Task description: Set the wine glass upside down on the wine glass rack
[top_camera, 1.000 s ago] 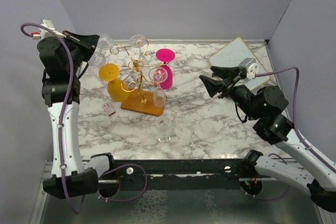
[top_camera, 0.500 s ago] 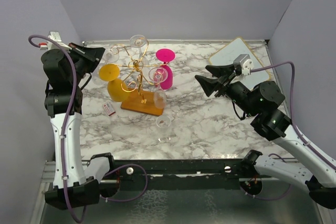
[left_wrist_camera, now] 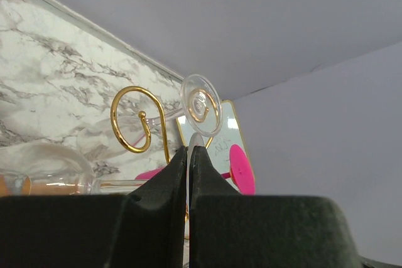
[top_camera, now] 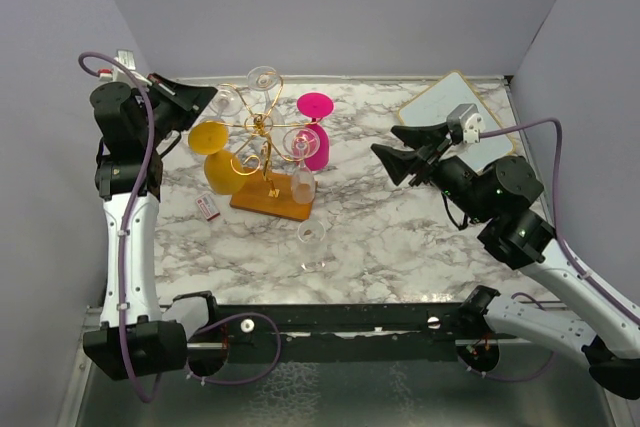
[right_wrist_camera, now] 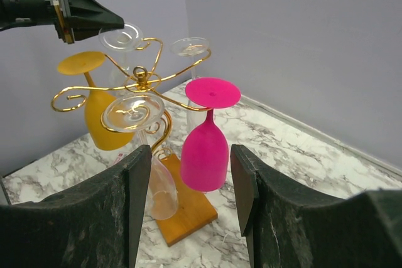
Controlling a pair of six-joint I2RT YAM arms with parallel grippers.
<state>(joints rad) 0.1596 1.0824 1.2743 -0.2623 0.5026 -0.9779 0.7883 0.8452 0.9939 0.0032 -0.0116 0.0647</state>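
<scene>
Fingers (top_camera: 185, 97) of the left gripper (top_camera: 208, 95) are pinched together on the foot of the clear wine glass (top_camera: 225, 100), held foot-up at the rear left of the wine glass rack (top_camera: 265, 202), close to its curled arms. Well right of the rack hangs the right gripper (top_camera: 383, 141), jaws apart, holding nothing.

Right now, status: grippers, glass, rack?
Left gripper shut on clear wine glass, foot up, at far-left arm of the wine glass rack; seated or not, unclear. Right gripper open, empty, standing off. Yellow glass hangs close beside.
</scene>
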